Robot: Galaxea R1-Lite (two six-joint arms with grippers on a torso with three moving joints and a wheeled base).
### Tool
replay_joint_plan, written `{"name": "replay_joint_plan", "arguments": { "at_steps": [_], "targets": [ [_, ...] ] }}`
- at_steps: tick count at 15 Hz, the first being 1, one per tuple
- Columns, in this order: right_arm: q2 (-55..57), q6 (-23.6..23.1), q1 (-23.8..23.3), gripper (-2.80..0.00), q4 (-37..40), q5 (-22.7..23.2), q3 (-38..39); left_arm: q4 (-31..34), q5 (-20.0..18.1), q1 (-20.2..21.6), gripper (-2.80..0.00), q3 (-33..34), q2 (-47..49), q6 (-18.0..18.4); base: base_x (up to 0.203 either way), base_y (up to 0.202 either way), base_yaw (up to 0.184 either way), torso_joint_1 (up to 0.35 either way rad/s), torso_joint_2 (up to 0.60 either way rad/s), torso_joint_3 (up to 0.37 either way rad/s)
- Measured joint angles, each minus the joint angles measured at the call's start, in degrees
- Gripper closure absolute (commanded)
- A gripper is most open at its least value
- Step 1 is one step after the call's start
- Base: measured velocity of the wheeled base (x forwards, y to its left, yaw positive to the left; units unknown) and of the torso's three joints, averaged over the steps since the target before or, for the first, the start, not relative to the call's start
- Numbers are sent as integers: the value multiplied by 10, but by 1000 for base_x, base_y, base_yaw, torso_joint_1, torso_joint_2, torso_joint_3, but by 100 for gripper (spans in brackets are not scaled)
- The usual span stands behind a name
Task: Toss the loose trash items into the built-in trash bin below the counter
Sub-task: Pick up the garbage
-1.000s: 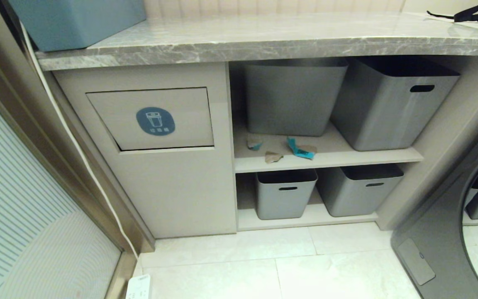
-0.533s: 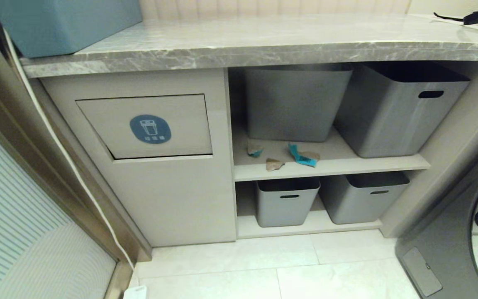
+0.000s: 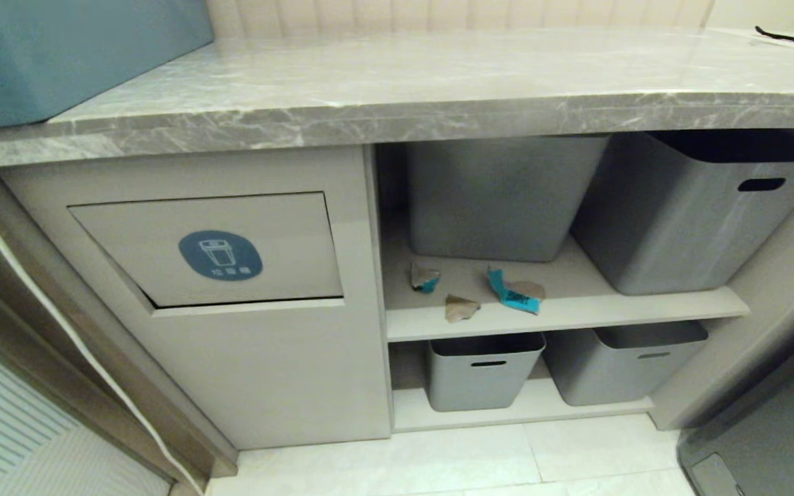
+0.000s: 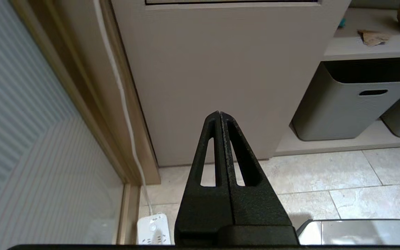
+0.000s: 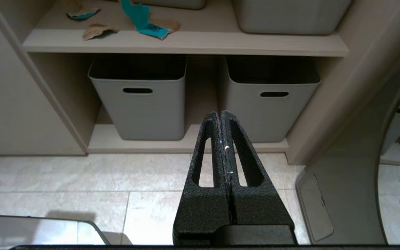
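Three torn scraps lie on the upper open shelf (image 3: 576, 313): a brown and teal scrap (image 3: 424, 277), a plain brown scrap (image 3: 460, 308) and a teal strip with a brown end (image 3: 514, 291). The same trash shows in the right wrist view, the teal strip (image 5: 144, 21) and brown scrap (image 5: 96, 31). Left of the shelf is the built-in trash bin's flap (image 3: 163, 234) with its blue sticker (image 3: 220, 255), under the marble counter (image 3: 397, 89). Neither arm is in the head view. My left gripper (image 4: 219, 114) hangs shut and empty, low before the cabinet front. My right gripper (image 5: 219, 113) is shut and empty before the lower tubs.
Two large grey tubs (image 3: 493, 200) (image 3: 700, 207) stand behind the scraps; two smaller tubs (image 3: 483, 372) (image 3: 628, 362) sit below. A teal box (image 3: 59, 55) rests on the counter's left. A white cable (image 3: 59, 331) and power strip (image 4: 153, 229) lie left; a washing machine (image 3: 769, 441) stands right.
The whole head view has shifted: the cabinet, shelf and scraps now look larger and sit lower in the picture, so the camera has come closer. Nothing on the shelf has moved.
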Motion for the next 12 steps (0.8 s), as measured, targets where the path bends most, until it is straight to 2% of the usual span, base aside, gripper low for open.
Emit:
{"name": "replay_joint_plan", "arguments": {
  "at_steps": [12],
  "targets": [
    [0, 4, 0, 0, 0, 0, 0, 0, 0, 0, 0, 0, 0, 0, 0, 0, 0, 0, 0, 0]
  ]
}}
